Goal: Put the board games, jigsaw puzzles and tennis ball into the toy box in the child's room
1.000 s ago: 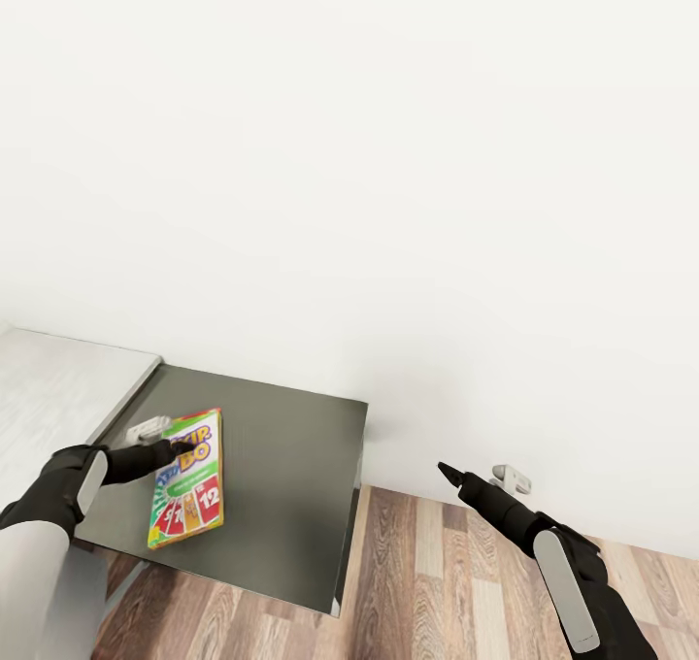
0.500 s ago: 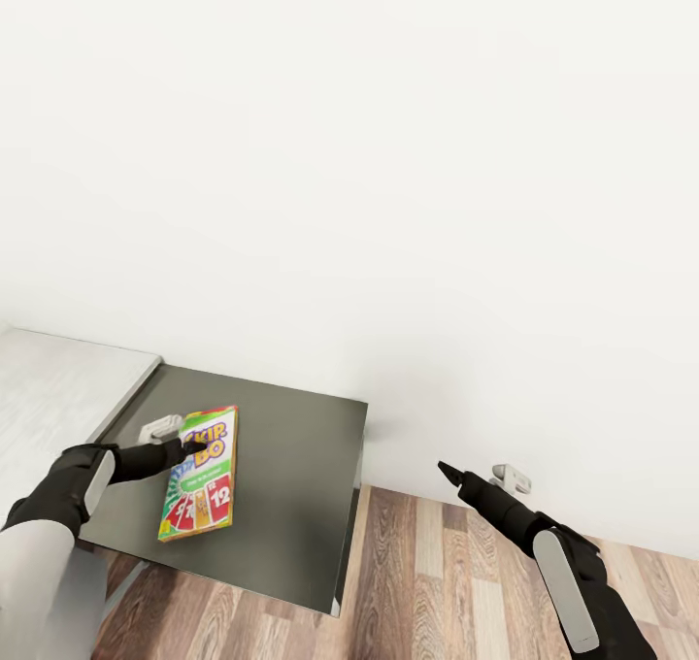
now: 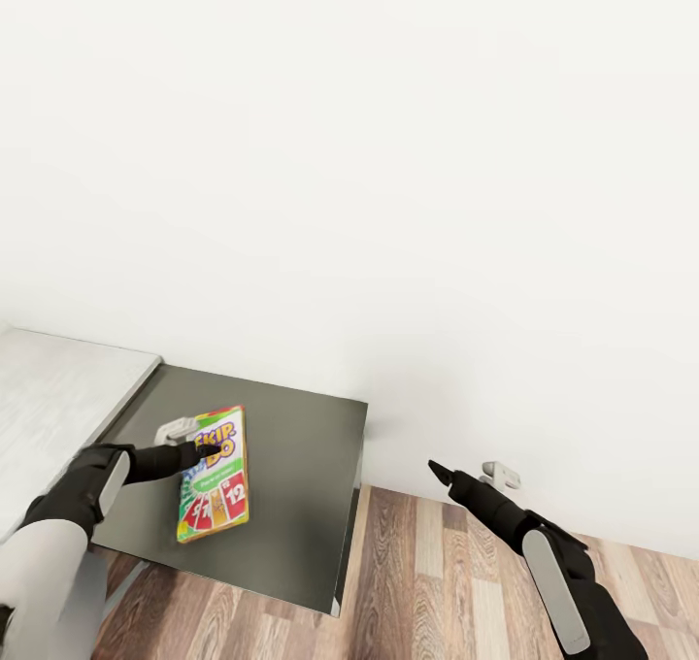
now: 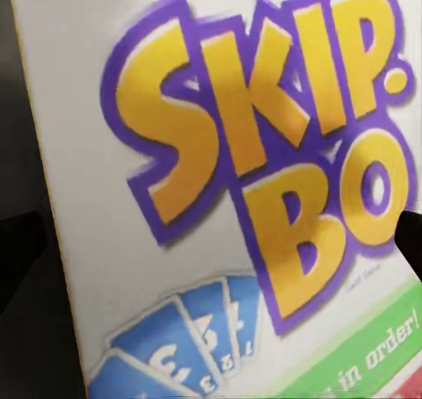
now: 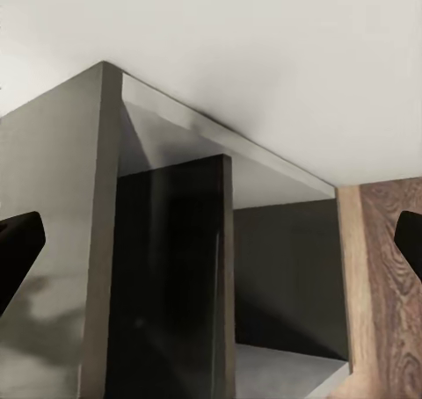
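The green-white-red Skip-Bo board game [image 3: 217, 474] lies on the dark grey lower section of the table [image 3: 301, 446]. Its cover shows close up in the left wrist view as the Skip-Bo box [image 4: 237, 179]. My left gripper [image 3: 189, 444] is at the box's upper left corner, jaws wide apart. One dark fingertip [image 3: 206, 451] is over the cover and a lighter finger [image 3: 173, 434] is beside the box's edge. My right gripper [image 3: 466, 471] hangs open over the floor to the right of the table, holding nothing. The toy box, the bed and the other toys are out of view.
The pale desk top [image 3: 58, 388] joins the dark section at the left. A plain white wall [image 3: 388, 155] stands right behind the table. Wood floor [image 3: 437, 582] lies to the right and below. The right wrist view looks at the dark table's side and its open underside [image 5: 176, 267].
The left gripper has moved right across the dark table section. The Skip-Bo box has shifted right with it and turned a little more upright. The right gripper has edged slightly left.
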Motion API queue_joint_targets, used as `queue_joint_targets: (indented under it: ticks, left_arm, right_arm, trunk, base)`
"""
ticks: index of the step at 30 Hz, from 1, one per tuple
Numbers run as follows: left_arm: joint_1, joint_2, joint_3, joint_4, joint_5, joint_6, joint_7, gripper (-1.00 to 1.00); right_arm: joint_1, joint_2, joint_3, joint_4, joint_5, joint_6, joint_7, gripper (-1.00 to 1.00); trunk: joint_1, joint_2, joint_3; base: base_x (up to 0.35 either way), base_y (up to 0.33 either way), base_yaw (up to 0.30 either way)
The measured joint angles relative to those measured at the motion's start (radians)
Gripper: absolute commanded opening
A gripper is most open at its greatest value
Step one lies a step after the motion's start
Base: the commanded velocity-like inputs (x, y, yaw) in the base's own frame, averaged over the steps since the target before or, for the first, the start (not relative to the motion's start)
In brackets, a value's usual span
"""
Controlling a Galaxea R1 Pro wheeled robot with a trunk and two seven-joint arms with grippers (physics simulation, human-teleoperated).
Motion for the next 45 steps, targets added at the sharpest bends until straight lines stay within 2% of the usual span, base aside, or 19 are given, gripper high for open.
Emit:
queue_joint_targets:
  ticks: [2,3,9,17,25,39,45]
  left_arm:
    - [0.0,-0.003,0.0,0.001,0.0,-0.003,-0.02,1.0]
    - [0.0,-0.005,0.0,0.001,-0.002,-0.011,-0.049,1.0]
    - [0.0,-0.005,-0.002,0.002,-0.003,-0.017,-0.068,1.0]
    - [0.0,-0.001,-0.003,0.003,-0.004,-0.018,-0.075,1.0]
    - [0.0,0.001,-0.003,0.003,-0.004,-0.018,-0.075,1.0]
    - [0.0,0.0,-0.003,0.003,-0.002,-0.018,-0.075,1.0]
    - [0.0,0.0,-0.003,0.003,-0.002,-0.018,-0.076,1.0]
  right_arm:
    - [0.0,0.0,0.0,-0.001,-0.001,0.0,0.0,1.0]
    - [0.0,0.0,0.001,-0.001,-0.001,0.0,0.0,1.0]
    - [0.0,0.0,0.002,-0.002,-0.001,0.0,0.0,1.0]
    - [0.0,0.0,0.002,-0.001,-0.002,0.0,0.0,1.0]
    - [0.0,0.0,0.002,0.0,-0.002,0.0,0.0,1.0]
    - [0.0,0.001,0.002,0.0,-0.002,0.0,0.0,1.0]
    - [0.0,0.001,0.002,0.0,-0.002,0.0,0.0,1.0]
  trunk:
    - [0.0,0.0,0.0]
    - [0.0,0.0,0.0]
    - [0.0,0.0,0.0]
    - [0.0,0.0,0.001]
    - [0.0,0.0,0.009]
    - [0.0,0.0,0.024]
    - [0.0,0.0,0.027]
  base:
    - [0.0,0.0,0.0]
    - [0.0,0.0,0.0]
    - [0.0,0.0,0.0]
    - [0.0,0.011,-0.042]
    - [0.0,0.164,-0.2]
    - [0.0,0.011,-0.213]
    - [-0.022,0.018,-0.049]
